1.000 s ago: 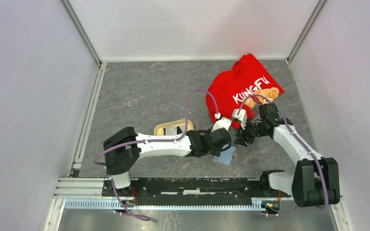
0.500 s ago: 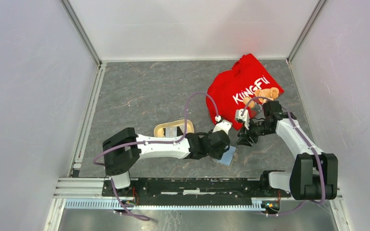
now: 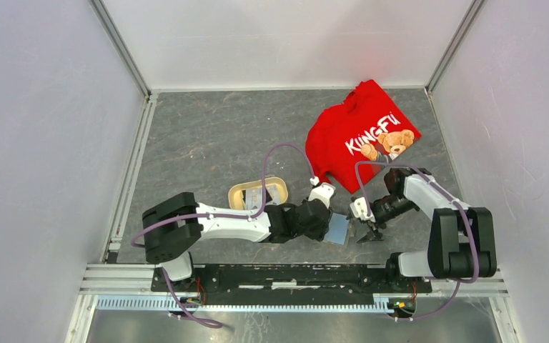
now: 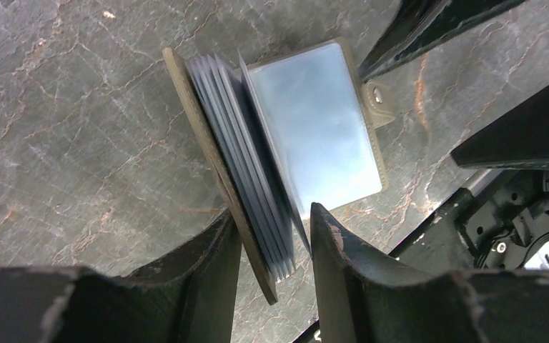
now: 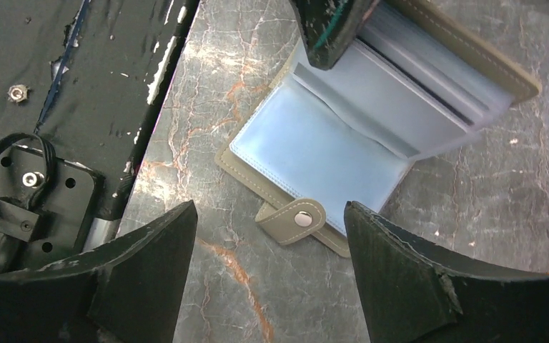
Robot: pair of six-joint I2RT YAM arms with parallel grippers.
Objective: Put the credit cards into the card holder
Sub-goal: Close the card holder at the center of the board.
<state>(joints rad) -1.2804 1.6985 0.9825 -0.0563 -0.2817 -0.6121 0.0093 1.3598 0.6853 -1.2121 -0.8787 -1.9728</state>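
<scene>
The card holder (image 3: 338, 230) lay open on the worktop (image 3: 207, 143), near its front edge. The left hand (image 3: 323, 223) sat just left of the card holder, whose left half tilted up between that hand's fingers (image 4: 207, 264). The right hand (image 3: 369, 232) hung just right of it, over the strap side. A tray (image 3: 236, 191) lay left of and a little behind the card holder, with cards (image 3: 256, 195) in it. A shirt (image 3: 361, 132) lay behind the card holder, off to the right and apart from it.
</scene>
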